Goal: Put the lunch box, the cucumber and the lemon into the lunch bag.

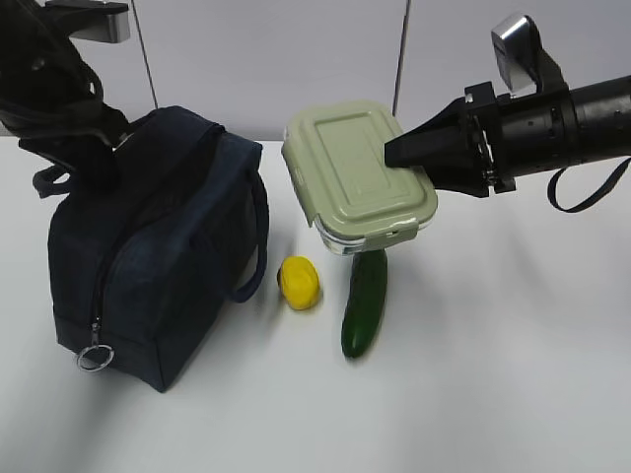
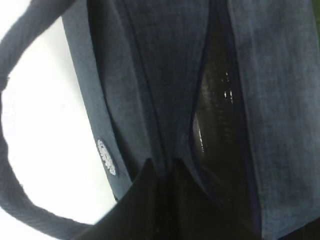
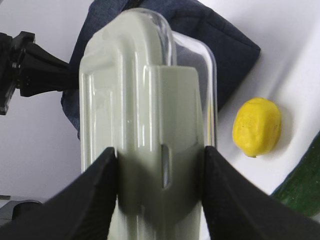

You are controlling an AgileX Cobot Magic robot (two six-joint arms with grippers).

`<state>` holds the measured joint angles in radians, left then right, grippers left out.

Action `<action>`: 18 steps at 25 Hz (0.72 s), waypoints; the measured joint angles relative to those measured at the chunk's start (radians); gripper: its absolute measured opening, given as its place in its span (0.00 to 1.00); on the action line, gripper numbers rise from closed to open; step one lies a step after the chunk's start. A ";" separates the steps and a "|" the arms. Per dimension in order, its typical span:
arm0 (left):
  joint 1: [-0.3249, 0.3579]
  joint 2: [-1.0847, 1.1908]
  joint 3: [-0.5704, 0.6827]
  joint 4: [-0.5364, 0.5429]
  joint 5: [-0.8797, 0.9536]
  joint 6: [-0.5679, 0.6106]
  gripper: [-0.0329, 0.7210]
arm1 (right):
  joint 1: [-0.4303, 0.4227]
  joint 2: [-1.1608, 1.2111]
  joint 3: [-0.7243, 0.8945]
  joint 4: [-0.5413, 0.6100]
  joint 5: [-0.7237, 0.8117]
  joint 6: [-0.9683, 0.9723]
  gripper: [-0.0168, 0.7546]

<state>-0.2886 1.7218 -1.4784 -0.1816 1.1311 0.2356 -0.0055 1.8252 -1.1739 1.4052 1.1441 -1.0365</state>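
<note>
The navy lunch bag point(image 1: 158, 246) stands at the left with its top zipper open. My left gripper point(image 1: 79, 148) is at its far top end; in the left wrist view it point(image 2: 162, 170) is shut on a fold of bag fabric point(image 2: 125, 75) beside the dark opening. My right gripper point(image 1: 399, 153) is shut on the short end of the sage-lidded lunch box point(image 1: 355, 172) and holds it tilted above the table, right of the bag. The right wrist view shows the box point(image 3: 145, 100) clamped between the jaws point(image 3: 160, 170). The lemon point(image 1: 299, 282) and the cucumber point(image 1: 365, 301) lie on the table below the box.
The bag's silver ring pull point(image 1: 96, 357) hangs at its near lower corner and a loop handle point(image 1: 258, 236) hangs on the side facing the lemon. A white wall with panel seams stands behind the white table point(image 1: 493, 374).
</note>
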 joint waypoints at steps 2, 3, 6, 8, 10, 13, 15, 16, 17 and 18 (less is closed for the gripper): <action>-0.002 0.001 -0.030 0.002 0.004 -0.006 0.05 | 0.005 -0.001 0.000 0.012 0.000 0.004 0.52; -0.003 0.001 -0.051 0.002 0.004 -0.008 0.05 | 0.005 -0.001 0.000 0.012 0.000 0.004 0.52; -0.003 0.001 -0.102 0.008 0.013 -0.011 0.05 | 0.005 -0.004 0.000 0.012 0.000 0.008 0.52; -0.003 0.001 -0.122 0.018 0.021 -0.018 0.05 | 0.005 -0.012 0.000 0.022 0.000 0.008 0.52; -0.011 0.001 -0.130 0.036 0.027 -0.024 0.05 | 0.005 -0.021 0.000 0.038 0.002 0.008 0.52; -0.035 0.001 -0.134 0.051 0.031 -0.027 0.05 | 0.005 -0.023 0.000 0.049 0.002 0.008 0.52; -0.055 0.001 -0.134 0.063 0.031 -0.032 0.05 | 0.006 -0.023 0.000 0.055 0.002 0.008 0.52; -0.065 0.001 -0.134 0.072 0.031 -0.038 0.05 | 0.006 -0.023 0.000 0.061 0.002 0.008 0.52; -0.072 0.001 -0.134 0.077 0.031 -0.040 0.05 | 0.008 -0.023 0.000 0.068 0.002 0.008 0.52; -0.076 0.001 -0.134 0.077 0.031 -0.042 0.05 | 0.013 -0.023 -0.002 0.072 0.002 0.008 0.52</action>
<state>-0.3641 1.7227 -1.6119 -0.1041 1.1624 0.1935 0.0073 1.8018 -1.1763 1.4777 1.1458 -1.0283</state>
